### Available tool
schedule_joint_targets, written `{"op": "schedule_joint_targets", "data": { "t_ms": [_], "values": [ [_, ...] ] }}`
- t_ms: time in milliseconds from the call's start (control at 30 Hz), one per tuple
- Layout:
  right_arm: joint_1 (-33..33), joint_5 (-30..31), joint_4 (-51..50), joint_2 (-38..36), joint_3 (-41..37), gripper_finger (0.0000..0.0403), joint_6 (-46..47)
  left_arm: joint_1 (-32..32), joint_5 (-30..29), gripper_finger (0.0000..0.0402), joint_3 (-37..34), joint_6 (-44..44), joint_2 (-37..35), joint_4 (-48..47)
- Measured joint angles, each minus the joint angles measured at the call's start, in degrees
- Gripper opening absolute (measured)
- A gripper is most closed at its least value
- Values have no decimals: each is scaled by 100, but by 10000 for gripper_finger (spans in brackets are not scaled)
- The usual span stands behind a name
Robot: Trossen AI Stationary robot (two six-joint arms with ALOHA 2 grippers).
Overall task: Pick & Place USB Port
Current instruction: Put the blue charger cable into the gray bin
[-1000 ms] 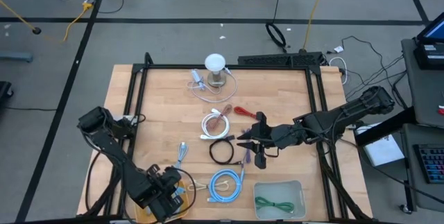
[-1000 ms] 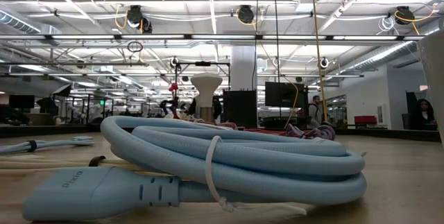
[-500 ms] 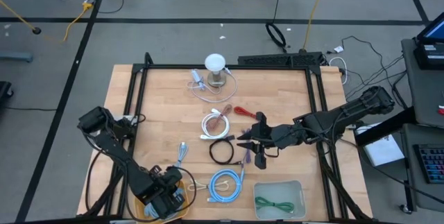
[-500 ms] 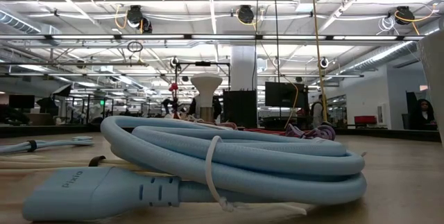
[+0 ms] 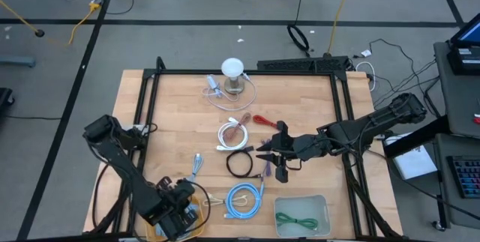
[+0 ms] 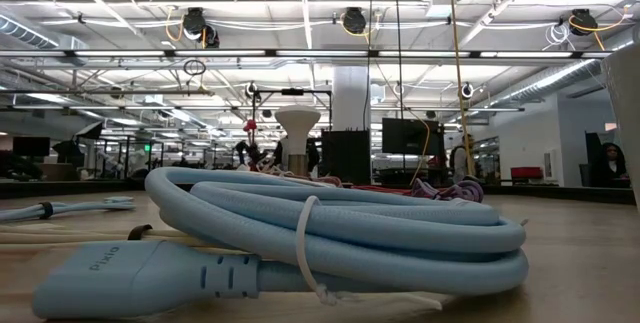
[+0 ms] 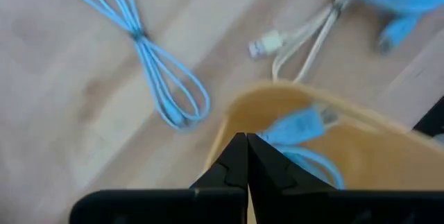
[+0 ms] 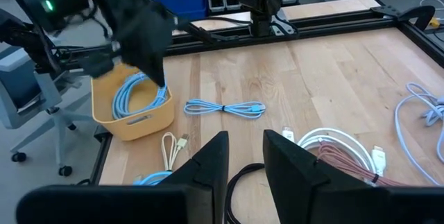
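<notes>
From above we see the left gripper (image 5: 176, 213) at the table's (image 5: 172, 133) near left corner, directly over a yellow bin (image 5: 196, 195); its wrist view shows what the high view cannot: the fingers (image 7: 236, 163) are pressed together, empty, above the bin's rim (image 7: 291, 99), with a light blue cable (image 7: 305, 123) lying inside. Just beyond the bin lies a thin blue cable (image 5: 196, 165), tied at its middle, and beside the bin a cream cable (image 7: 305, 40). Right of the bin sits a blue coil (image 5: 244, 199), which fills the low view (image 6: 330, 228). Farther right, the right gripper (image 5: 271, 159) hovers near a black loop (image 5: 240, 164), fingers (image 8: 211, 161) spread and holding nothing; its wrist view looks back at the bin (image 8: 135, 109). A clear tray (image 5: 301, 215) holding a green cable (image 5: 295, 219) sits right of the coil.
</notes>
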Motion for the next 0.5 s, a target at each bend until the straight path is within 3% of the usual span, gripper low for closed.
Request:
{"op": "schedule_joint_targets", "data": {
  "t_ms": [133,233,367,500],
  "values": [
    [0,3,1,0,0,82,-44,69,-598,0,237,-5,-287,-279],
    [0,4,-1,0,0,82,-58,253,-665,4,237,-315,-446,-810],
    [0,7,1,0,0,82,-58,743,-437,38,233,-615,-478,-1619],
    [0,3,1,0,0,82,-25,1558,115,102,220,-120,-476,-1616]
  ]
}}
